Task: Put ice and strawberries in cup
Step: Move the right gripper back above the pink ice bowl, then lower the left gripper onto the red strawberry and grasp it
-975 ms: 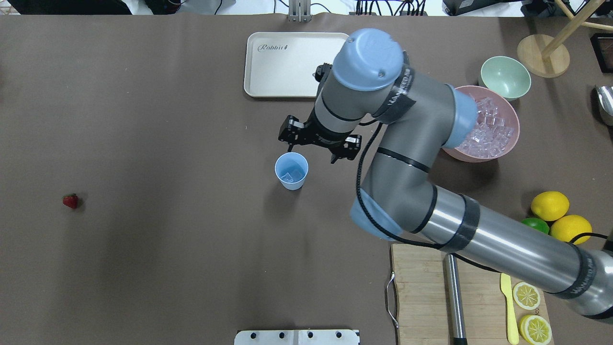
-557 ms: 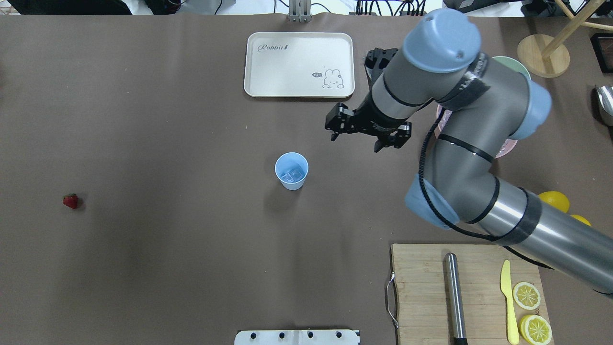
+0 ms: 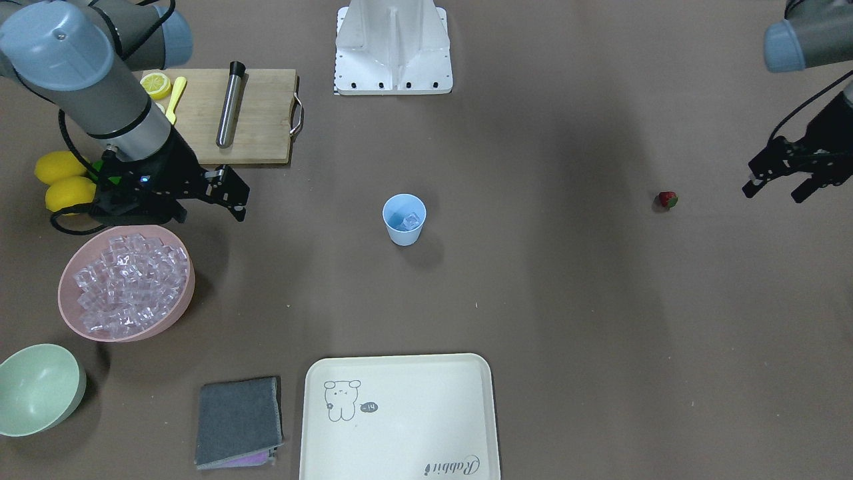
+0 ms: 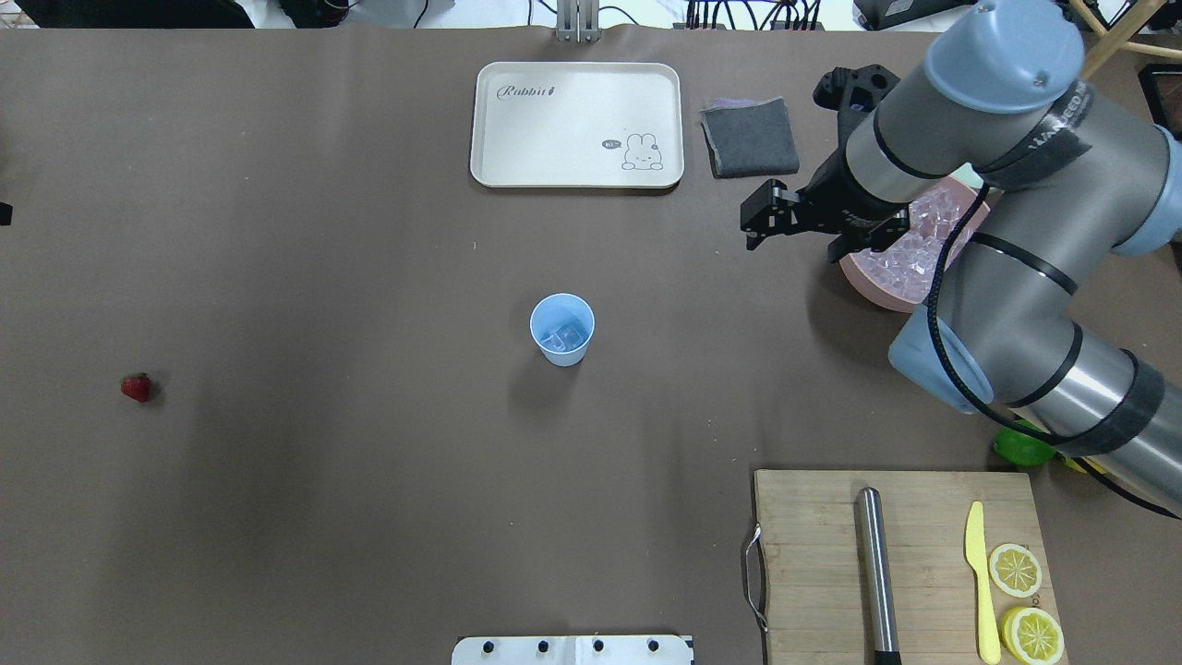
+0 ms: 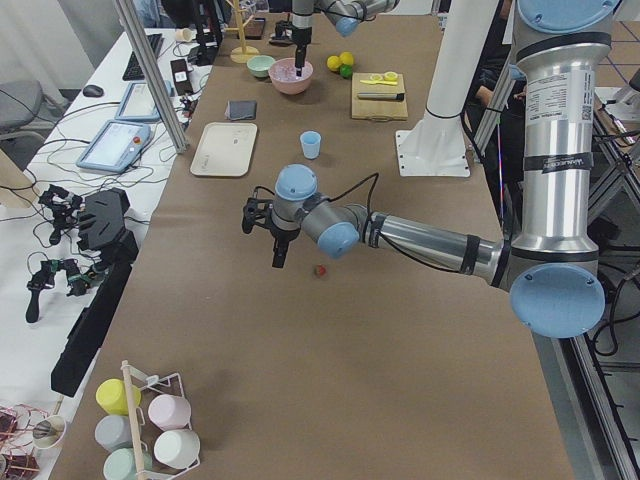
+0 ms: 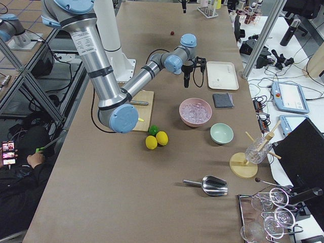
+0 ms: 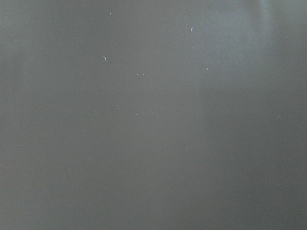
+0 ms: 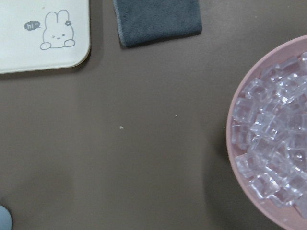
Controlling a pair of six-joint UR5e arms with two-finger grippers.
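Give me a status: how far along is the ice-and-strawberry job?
Done: ice already lies in the cup. In hand: nothing. The right tool is open and empty beside the pink bowl of cubes. The left tool is open too, near the strawberry but not touching it. Left: the strawberry sits on the table, well away from the cup, and has to go in.

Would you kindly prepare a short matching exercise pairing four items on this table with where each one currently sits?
Things:
1. strawberry
2. cup
3. pink bowl
4. metal rod

Places:
A. on the cutting board
B. mid-table, holding ice
C. alone on the bare table near the left claw
D. beside the right claw, full of cubes

Pairs: 1-C, 2-B, 3-D, 4-A
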